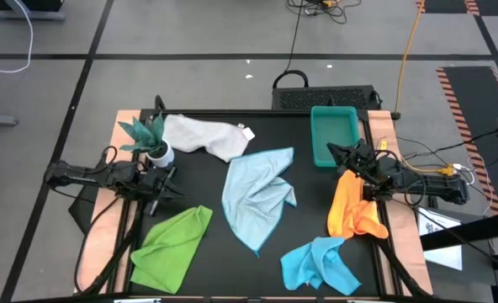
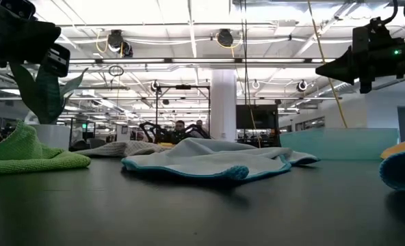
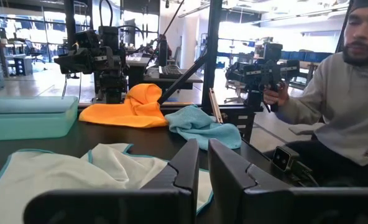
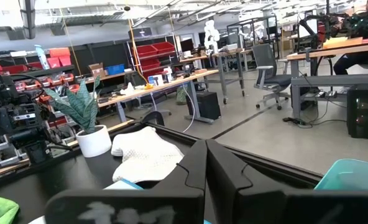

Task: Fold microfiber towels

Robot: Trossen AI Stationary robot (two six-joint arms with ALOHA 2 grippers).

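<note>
Five towels noted across the black table (image 1: 207, 194), none folded: at the near edge, lime green towel (image 1: 172, 244) on the left and turquoise towel (image 1: 320, 265) on the right; further in, pale blue towel (image 1: 257, 198) at centre and orange towel (image 1: 354, 210) at the right side; white-grey towel (image 1: 203, 135) at the far edge, beside the potted plant (image 1: 148, 139). Left gripper (image 1: 166, 181) raised near the plant, fingers nearly together, holding nothing; right gripper (image 1: 337, 153) raised near the teal tray (image 1: 333, 135), fingers together, empty.
</note>
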